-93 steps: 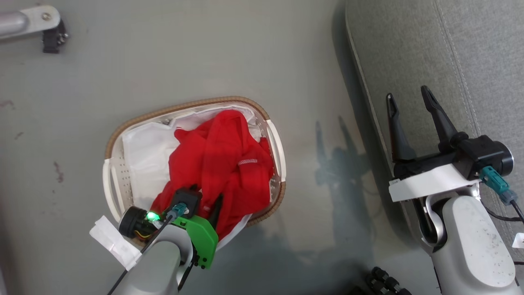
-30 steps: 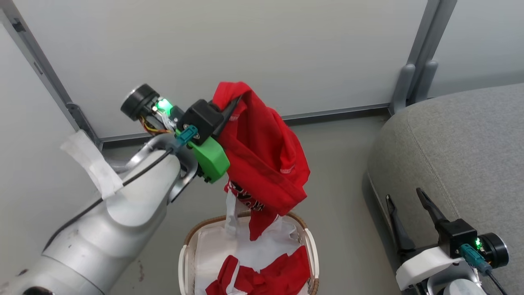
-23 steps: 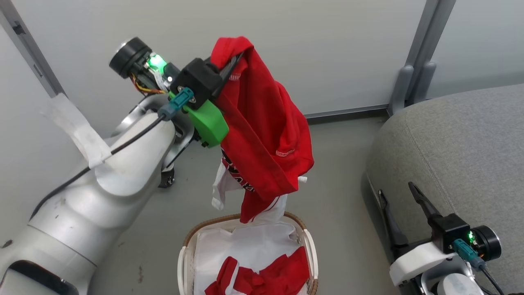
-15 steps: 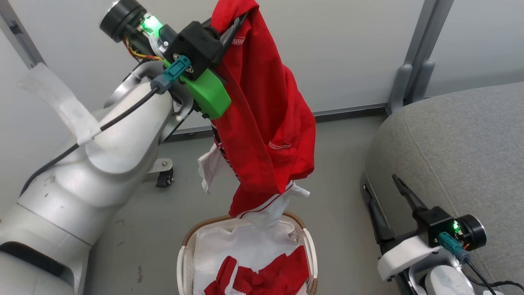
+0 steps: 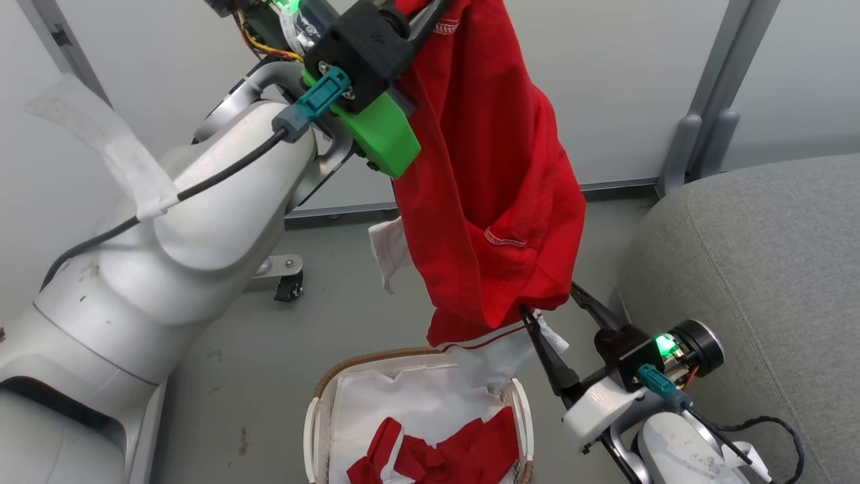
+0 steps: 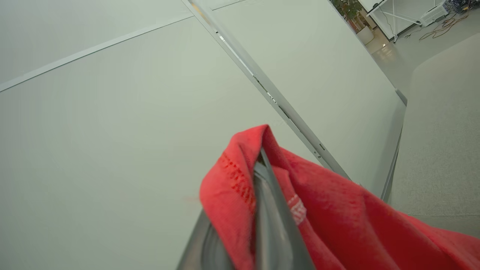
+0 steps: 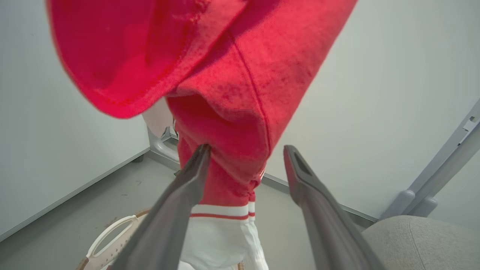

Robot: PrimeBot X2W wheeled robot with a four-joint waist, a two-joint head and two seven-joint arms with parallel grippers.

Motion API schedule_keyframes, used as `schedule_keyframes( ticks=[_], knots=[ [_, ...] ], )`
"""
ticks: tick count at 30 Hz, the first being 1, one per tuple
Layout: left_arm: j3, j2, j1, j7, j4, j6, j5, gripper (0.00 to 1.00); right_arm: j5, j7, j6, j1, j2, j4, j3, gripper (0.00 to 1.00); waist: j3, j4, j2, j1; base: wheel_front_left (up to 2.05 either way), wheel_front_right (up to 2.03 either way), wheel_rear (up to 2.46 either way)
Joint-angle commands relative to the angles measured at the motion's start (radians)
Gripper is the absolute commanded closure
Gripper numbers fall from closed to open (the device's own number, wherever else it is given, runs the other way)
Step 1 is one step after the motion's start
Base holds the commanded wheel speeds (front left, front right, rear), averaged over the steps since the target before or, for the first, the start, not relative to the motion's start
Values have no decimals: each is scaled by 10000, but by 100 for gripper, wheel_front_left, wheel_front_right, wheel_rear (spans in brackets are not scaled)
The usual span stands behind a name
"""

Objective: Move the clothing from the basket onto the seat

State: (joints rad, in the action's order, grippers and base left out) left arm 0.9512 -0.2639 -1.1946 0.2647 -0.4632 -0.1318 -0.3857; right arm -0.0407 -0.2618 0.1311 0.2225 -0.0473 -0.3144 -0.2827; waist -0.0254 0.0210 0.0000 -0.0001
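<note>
Left jaws clamp the clothing (image 5: pixel 490 168); right wrist view shows right jaws wide, astride its hem; head view, more in basket (image 5: pixel 311 430).

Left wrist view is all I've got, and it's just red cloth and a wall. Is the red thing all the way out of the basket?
Observer: Nearly. The red garment hangs from the left gripper, and its white end reaches down to the basket rim.
Operator: Is the basket empty?
Observer: No, more red clothing lies inside it.
Operator: What's the other gripper doing?
Observer: The right gripper is open, its fingers on either side of the garment's lower fold.
</note>
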Motion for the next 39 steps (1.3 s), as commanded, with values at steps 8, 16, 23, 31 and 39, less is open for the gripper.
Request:
schedule_keyframes(
  ticks=[8,16,23,31,39],
  knots=[
    [278,225,-49,-4,677,20,-215,100,65,-49,-7,921,-49,-392,-426,0,-33,278,0,1,0,0,0],
    [57,57,791,-4,655,36,-425,100,275,-49,-7,1376,-55,-859,-772,91,-78,383,0,1,0,0,0],
    [-472,-185,2241,-4,421,213,-711,100,422,-49,-7,973,-51,-470,-423,100,-67,318,0,1,0,0,0],
    [-1449,-2,4427,-4,253,339,-850,71,464,-49,-7,692,-49,-38,73,100,-21,207,0,1,0,0,0],
    [-2736,671,6691,-5,318,283,-598,0,312,-51,-7,646,-49,333,571,100,45,177,0,1,0,0,0]
  ],
)
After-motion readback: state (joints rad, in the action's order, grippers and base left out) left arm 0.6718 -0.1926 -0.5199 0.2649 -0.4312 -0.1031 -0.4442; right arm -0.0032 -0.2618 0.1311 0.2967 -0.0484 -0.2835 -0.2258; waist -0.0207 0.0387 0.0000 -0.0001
